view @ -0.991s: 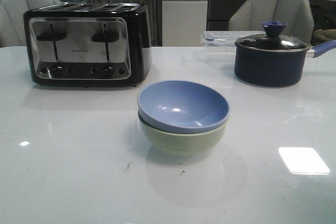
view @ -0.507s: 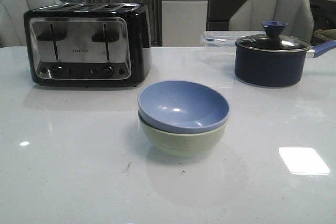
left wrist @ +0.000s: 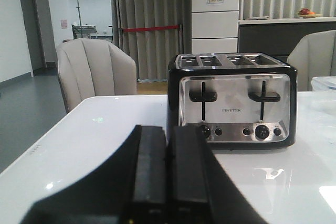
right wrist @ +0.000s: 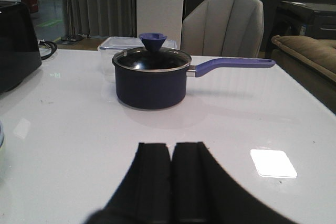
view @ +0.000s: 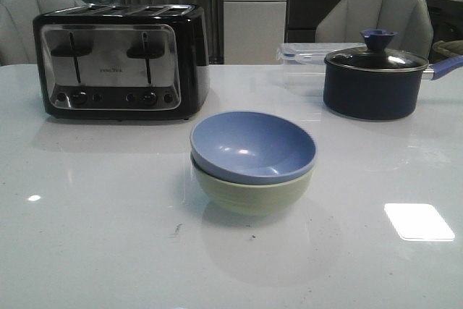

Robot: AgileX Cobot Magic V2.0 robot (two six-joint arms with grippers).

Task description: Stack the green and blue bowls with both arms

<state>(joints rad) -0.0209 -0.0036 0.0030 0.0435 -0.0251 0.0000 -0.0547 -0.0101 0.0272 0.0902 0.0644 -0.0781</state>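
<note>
At the front view's centre, the pale periwinkle blue matte bowl (view: 252,146) sits nested inside the pale sage green bowl (view: 252,193) on the glossy white bench (view: 94,236). Both the left hand (left wrist: 168,177) and the right hand (right wrist: 170,179) are pressed together, holding nothing.

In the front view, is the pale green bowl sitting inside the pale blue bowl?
No, the pale blue round matte bowl sits nested inside the pale sage green round bowl, which rests on the white table.

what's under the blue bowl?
The green bowl: the blue bowl sits nested in it. Only the green one's outer wall shows; its inside and most of its rim are covered.
</note>
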